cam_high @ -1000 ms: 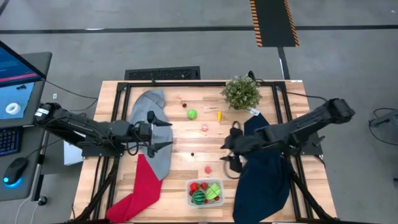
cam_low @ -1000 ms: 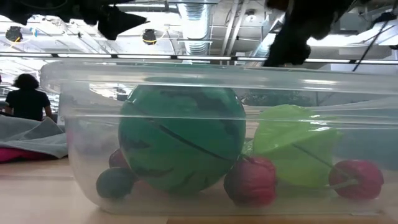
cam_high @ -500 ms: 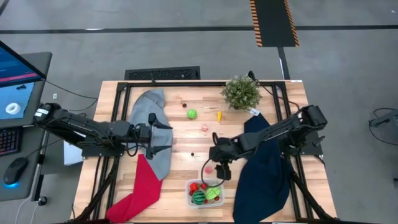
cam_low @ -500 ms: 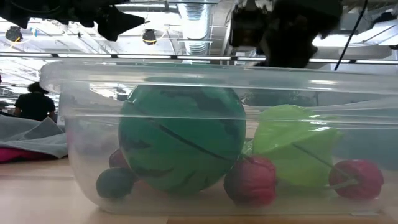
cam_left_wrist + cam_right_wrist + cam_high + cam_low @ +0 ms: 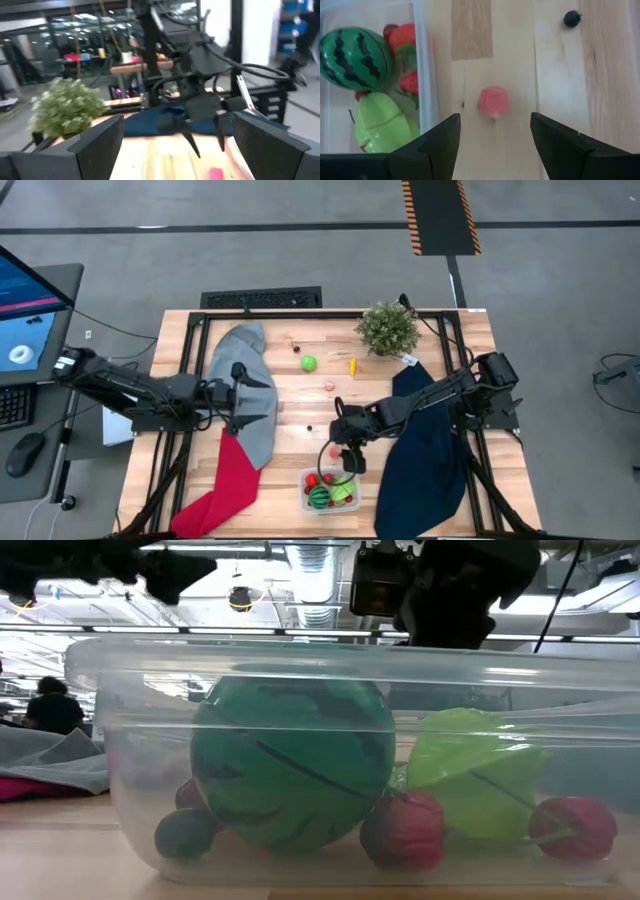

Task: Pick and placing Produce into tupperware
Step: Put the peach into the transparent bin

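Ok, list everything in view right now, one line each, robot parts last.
tupperware: one, clear, front edge of the table.
melon: one, dark green striped, inside the tupperware.
other produce in the tupperware: light green and red pieces, beside the melon.
pink produce: one, on the wood just outside the tupperware.
green ball: one, mid table toward the back.
potted plant: one, bushy green, back right.
grey cloth: one, left side.
red cloth: one, front left.
navy cloth: one, right side.
left gripper: open, over the grey cloth.
right gripper: fingers open, above the pink produce.
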